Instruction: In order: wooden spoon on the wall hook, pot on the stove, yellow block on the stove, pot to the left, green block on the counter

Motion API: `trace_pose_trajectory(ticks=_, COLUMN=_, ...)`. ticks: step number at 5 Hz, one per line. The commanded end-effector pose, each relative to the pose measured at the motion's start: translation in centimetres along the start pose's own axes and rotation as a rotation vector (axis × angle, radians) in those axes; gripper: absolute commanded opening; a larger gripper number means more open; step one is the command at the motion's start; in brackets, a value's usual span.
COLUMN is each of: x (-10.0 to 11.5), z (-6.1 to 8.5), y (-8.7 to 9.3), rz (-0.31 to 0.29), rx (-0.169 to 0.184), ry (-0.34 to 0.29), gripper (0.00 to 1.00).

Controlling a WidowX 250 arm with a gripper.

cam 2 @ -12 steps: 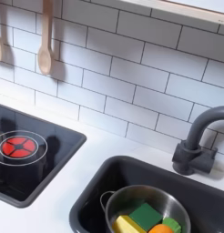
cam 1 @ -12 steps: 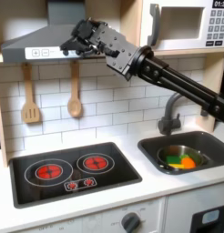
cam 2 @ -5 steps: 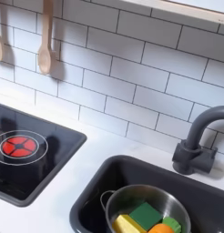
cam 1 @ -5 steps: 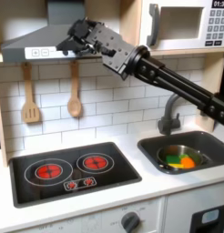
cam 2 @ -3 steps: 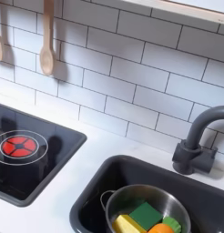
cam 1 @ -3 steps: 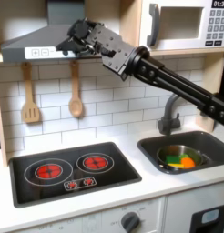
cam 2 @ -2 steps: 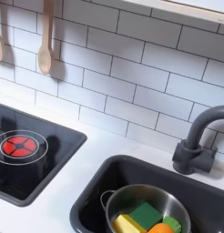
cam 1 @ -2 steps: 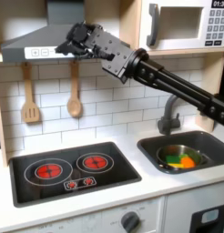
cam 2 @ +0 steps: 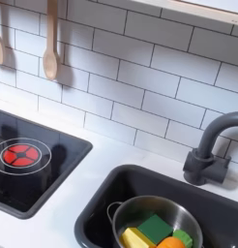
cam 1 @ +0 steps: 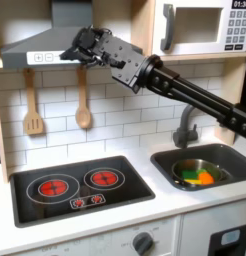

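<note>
while the first exterior view has the hand (cam 1: pixel 71 52), grip unclear, near wooden spoon (cam 1: pixel 82 110), yellow block (cam 2: pixel 136 237) in pot (cam 2: pixel 122 213)

We see that the pincer (cam 1: pixel 70 53) has shifted slightly toward the first exterior view's left, beside the top of the wooden spoon (cam 1: pixel 82 103). The arm (cam 1: pixel 185 92) has followed it.

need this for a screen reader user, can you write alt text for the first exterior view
A black robot arm reaches up to the wooden spoon hanging on the tiled wall under the range hood, its gripper at the top of the handle beside a hanging spatula. Below, a stove has two red burners, and a pot of coloured blocks sits in the sink.
</note>
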State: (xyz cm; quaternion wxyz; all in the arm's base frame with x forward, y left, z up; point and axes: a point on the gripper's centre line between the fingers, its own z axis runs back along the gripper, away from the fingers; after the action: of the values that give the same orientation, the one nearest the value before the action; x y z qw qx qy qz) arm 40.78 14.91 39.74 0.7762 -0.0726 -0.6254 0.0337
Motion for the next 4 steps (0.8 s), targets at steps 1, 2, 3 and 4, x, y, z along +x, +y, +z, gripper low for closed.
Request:
trace_pose_trajectory(ticks=1, x=0.1, z=1.5, y=0.1, rz=0.007, rx=0.004, ry=0.004, gripper=0.0)
trace_pose_trajectory(ticks=2, x=-1.3, z=2.5, y=-0.3, rz=0.025, rx=-0.013, ry=0.074, gripper=0.0)
trace_pose_trajectory(ticks=3, x=-3.4, z=2.6, y=-1.5, rz=0.029, rx=-0.068, ry=0.16, gripper=0.0)
trace_pose_trajectory(ticks=4, x=-4.7, z=4.0, y=-3.8, rz=0.023, rx=-0.142, ry=0.23, gripper=0.0)
